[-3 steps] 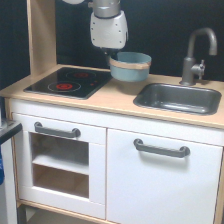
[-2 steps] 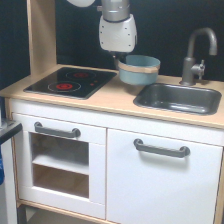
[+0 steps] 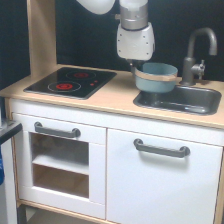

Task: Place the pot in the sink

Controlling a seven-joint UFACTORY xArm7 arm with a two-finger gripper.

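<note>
The light-blue pot (image 3: 156, 78) with its tan wooden rim band hangs in the air, tilted slightly, over the left part of the dark grey sink (image 3: 192, 103). My gripper (image 3: 138, 68) sits under the white arm head and is shut on the pot's left rim; its fingers are mostly hidden behind the pot and the head. The pot's bottom is just above the sink's rim. The grey curved faucet (image 3: 199, 50) stands right of the pot.
The black two-burner stovetop (image 3: 70, 82) with red rings lies on the wooden counter at the exterior view's left. A tall wooden side post (image 3: 41, 35) rises behind it. White cabinet doors with grey handles (image 3: 161, 148) are below.
The arm has carried the pot toward the exterior view's right, from beside the stovetop's edge to over the sink's left part, and slightly lower.
</note>
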